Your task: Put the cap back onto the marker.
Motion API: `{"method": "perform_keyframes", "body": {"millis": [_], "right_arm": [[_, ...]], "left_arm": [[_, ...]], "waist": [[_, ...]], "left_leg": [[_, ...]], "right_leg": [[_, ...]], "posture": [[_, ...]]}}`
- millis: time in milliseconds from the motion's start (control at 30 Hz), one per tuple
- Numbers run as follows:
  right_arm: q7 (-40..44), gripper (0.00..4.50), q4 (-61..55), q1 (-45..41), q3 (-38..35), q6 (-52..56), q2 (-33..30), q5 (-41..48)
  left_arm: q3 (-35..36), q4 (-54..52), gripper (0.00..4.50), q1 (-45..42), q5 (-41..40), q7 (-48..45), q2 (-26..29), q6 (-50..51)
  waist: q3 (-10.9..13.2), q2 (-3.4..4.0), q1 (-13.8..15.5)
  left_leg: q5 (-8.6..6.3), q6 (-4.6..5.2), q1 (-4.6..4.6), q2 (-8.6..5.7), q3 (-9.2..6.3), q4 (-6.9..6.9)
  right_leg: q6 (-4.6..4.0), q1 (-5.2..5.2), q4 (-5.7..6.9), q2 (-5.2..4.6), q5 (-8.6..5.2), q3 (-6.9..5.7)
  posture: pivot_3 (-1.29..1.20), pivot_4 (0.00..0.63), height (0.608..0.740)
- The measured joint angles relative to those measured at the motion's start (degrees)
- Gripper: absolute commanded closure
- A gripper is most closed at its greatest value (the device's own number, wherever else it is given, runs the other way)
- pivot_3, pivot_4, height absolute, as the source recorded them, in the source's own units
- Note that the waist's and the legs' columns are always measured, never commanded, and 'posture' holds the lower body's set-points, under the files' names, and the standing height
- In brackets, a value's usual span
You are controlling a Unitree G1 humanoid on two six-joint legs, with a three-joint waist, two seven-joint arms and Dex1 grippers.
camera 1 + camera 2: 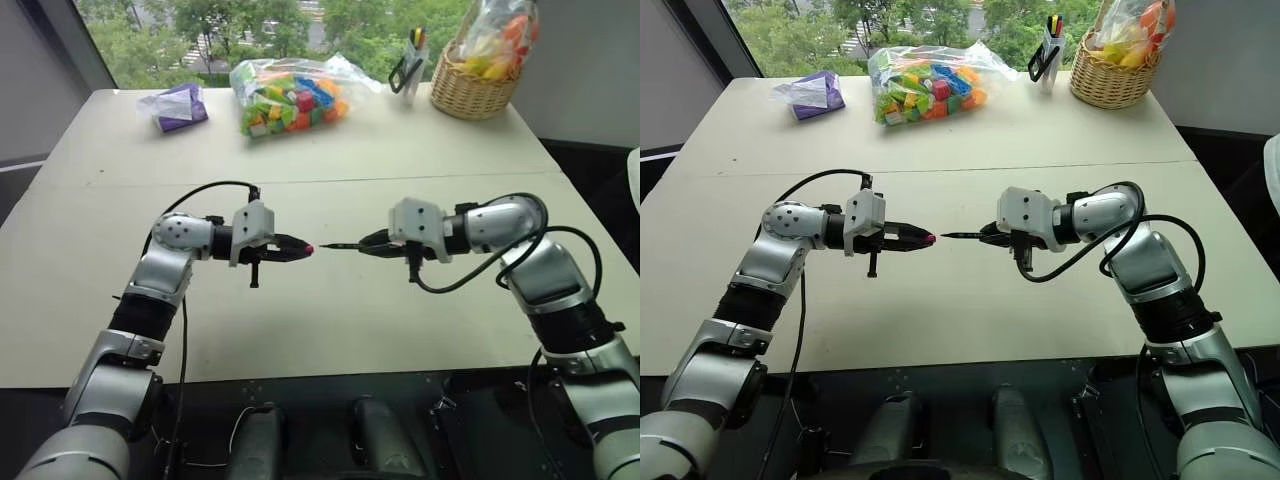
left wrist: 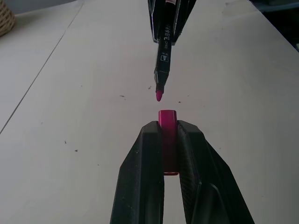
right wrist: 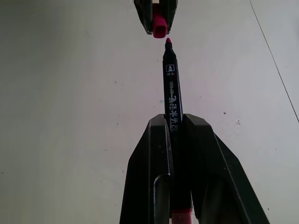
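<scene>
While the cap (image 2: 167, 122) sits pinched in the left gripper (image 1: 298, 248), its open mouth faces the marker (image 3: 171, 88) tip, just apart, slightly off line. Marker clamped in the right gripper (image 1: 368, 243) fingers (image 3: 149, 168), held above the bench (image 1: 330, 320) middle. Along the far edge: a bag of blocks (image 1: 288, 95), basket (image 1: 478, 85), pen cup (image 1: 411, 58).

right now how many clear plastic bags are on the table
2: a clear plastic bag of multicoloured building blocks at the pale table's far middle, and a clear plastic bag of bright pieces in the wicker basket, far right.
</scene>
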Motion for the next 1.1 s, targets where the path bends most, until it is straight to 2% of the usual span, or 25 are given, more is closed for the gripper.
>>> {"method": "perform_keyframes", "body": {"millis": [1100], "right_arm": [[0.10,4.46,-0.37,-0.90,1.18,0.41,-0.13,0.89]], "left_arm": [[-0.17,-1.73,4.50,0.62,-0.03,0.37,-0.34,1.64]], "waist": [[0.00,0.00,-0.01]], "left_leg": [[0.00,0.00,-0.02,0.00,0.00,0.00]], "right_leg": [[0.00,-0.02,0.00,0.00,0.00,0.00]], "posture": [[0.00,0.150,0.740]]}}
